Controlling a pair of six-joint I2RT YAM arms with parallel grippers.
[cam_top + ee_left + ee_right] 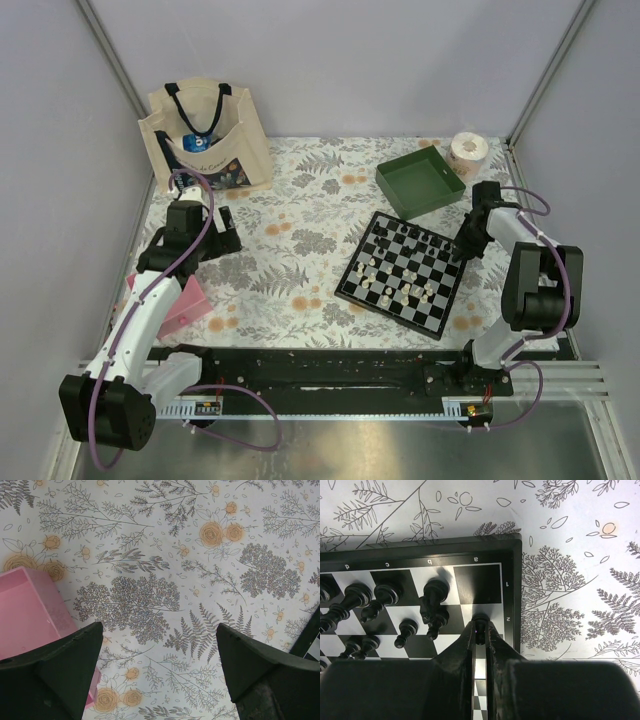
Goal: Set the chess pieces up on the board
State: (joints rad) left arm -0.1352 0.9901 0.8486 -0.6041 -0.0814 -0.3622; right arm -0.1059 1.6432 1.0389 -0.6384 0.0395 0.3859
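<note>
floral cloth covers the table, with pale grey walls around it. on it, the right gripper is pinched narrow, and the round head of a small black piece sits between its fingers. that piece stands in file a by the "2" mark, at the board's border. whether it is lifted or resting on its square i cannot tell.

from 9 to 10 o'clock of the gripper the other black chess pieces stand close together, the nearest just beside the fingers. in the overhead view the right gripper comes down at the 3 o'clock corner of the board. cream pieces are loosely scattered toward its 6 o'clock side. a green tray lies at 12 o'clock of the board.

these figurines look light, hard and smooth, narrow-based and easy to tip. i judge the best hold is from straight above on the head or neck, closing gently so the neighbours are not knocked.

the right arm is folded, elbow high at 4 o'clock of the board, forearm running toward 11 o'clock and wrist pitched down. the left arm stretches toward 1 o'clock from its base. the left gripper is spread wide and holds nothing, high over bare cloth, well apart from the board, with a pink box at its 9 o'clock.
</note>
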